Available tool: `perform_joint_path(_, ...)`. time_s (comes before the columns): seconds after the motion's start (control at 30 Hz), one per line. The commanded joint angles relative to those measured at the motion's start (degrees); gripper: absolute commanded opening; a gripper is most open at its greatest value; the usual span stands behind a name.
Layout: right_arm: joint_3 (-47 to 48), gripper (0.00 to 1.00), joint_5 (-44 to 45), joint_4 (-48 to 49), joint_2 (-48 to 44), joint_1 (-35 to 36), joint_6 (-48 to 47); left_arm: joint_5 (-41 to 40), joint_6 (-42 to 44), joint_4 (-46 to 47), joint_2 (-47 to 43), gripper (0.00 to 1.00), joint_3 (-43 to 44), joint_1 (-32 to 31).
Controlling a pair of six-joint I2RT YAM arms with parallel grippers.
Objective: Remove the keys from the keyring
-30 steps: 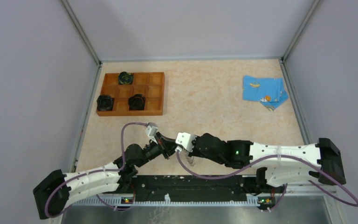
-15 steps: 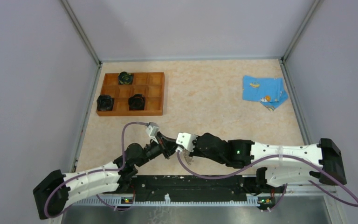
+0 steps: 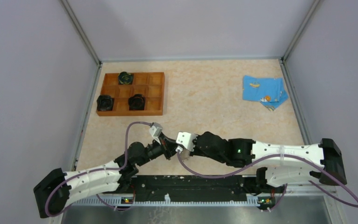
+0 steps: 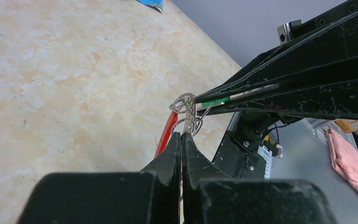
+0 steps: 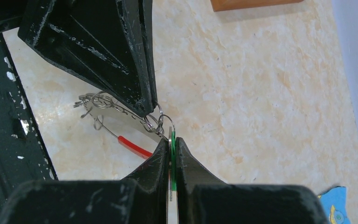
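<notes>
In the right wrist view my right gripper (image 5: pixel 170 140) is shut on the green-headed key (image 5: pixel 172 154), held edge-on between its fingers. The key hangs from small silvery rings (image 5: pixel 154 122) on the keyring, whose red section (image 5: pixel 134 147) is held well above the table. My left gripper (image 4: pixel 182 135) is shut on the keyring's thin wire beside the red section (image 4: pixel 168 133). The green key (image 4: pixel 214 100) shows there between the right gripper's fingers. In the top view both grippers, left (image 3: pixel 170 150) and right (image 3: pixel 179 149), meet tip to tip near the table's front; the key and ring are hidden there.
A wooden compartment tray (image 3: pixel 156 93) with three black pucks (image 3: pixel 135 101) stands at the back left. A blue patterned cloth (image 3: pixel 264 91) lies at the back right. The black base rail (image 3: pixel 191 182) runs just in front of the grippers.
The left arm's wrist and cable loop have shifted slightly right, toward the right gripper. Both grippers stay shut on the same things.
</notes>
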Motion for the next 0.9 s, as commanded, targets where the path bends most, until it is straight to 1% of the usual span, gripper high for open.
perform_joint_path(0.0, 5.5, 0.0, 0.0, 2.4, -2.0, -0.7, -0.5, 2.1, 3.2, -4.6, 1.3, 0.0, 1.3, -0.3)
perform_joint_path(0.17, 8.0, 0.0, -3.4, -1.3, -1.1, -0.7, 0.4, 1.0, 3.9, -5.7, 1.6, 0.0, 2.5, -0.2)
perform_joint_path(0.23, 9.6, 0.0, -3.1, -3.7, 0.0, -0.7, 2.2, 1.0, 4.4, -5.7, 1.4, 0.0, 2.9, -0.2)
perform_joint_path(0.3, 11.2, 0.0, -1.9, -6.0, 1.3, -0.7, 4.1, 0.3, 4.6, -5.8, 0.9, 0.08, 2.9, -0.2)
perform_joint_path(0.37, 12.2, 0.0, -0.8, -7.6, 2.2, -0.7, 5.5, -0.5, 5.1, -6.3, 0.3, 0.2, 3.1, -0.2)
perform_joint_path(0.5, 13.6, 0.0, 0.4, -9.5, 3.3, -1.0, 8.1, -1.5, 6.9, -8.1, -1.7, 0.31, 3.3, -0.2)
perform_joint_path(0.7, 17.0, 0.0, -0.3, -13.9, 5.8, -2.0, 10.9, -2.8, 11.4, -11.6, -6.9, 0.36, 3.7, -0.2)
perform_joint_path(0.87, 18.9, 0.0, -1.9, -16.1, 7.1, -3.1, 12.3, 0.9, 17.8, -11.7, -11.9, 0.36, 3.1, -0.2)
